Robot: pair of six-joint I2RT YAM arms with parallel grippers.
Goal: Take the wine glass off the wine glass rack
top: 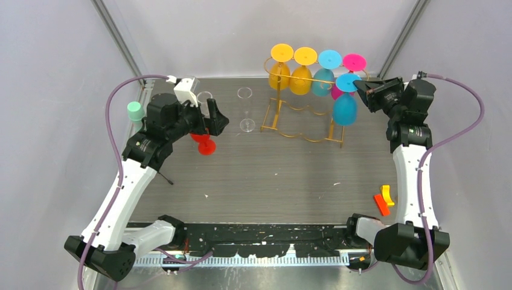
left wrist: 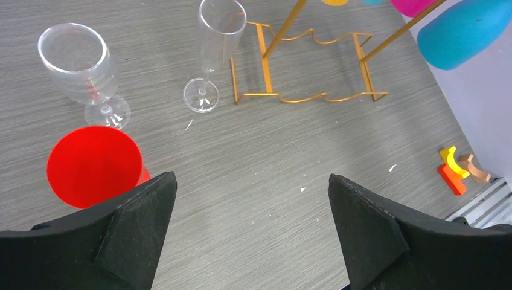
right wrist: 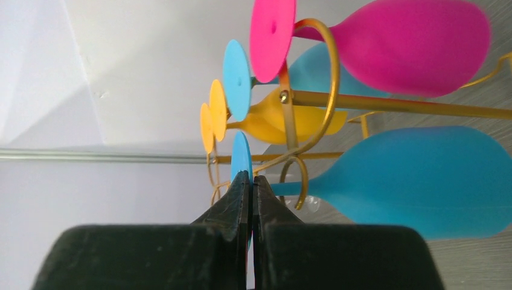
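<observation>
Blue wine glass (top: 344,110) hangs bowl-down at the right end of the wine glass rack (top: 276,112), on the near side, foot disc (right wrist: 241,156) up at rail height. Right wrist view: the stem appears to sit in the end loop (right wrist: 296,180) of the gold rail, so I judge the glass not yet free.

Right gripper (right wrist: 250,179) is pressed together on the edge of that foot disc, the thin rim pinched between the pads.

Left gripper (left wrist: 252,180) is spread wide and holds nothing, high over the table beside a red glass (left wrist: 93,166).

Step in hand: grasp made, extraction pending. The next move calls for drawing the foot outward along the loop's open side — level, slow. The neighbouring pink glass (right wrist: 398,42) hangs close and the pinch is only on the rim.
</observation>
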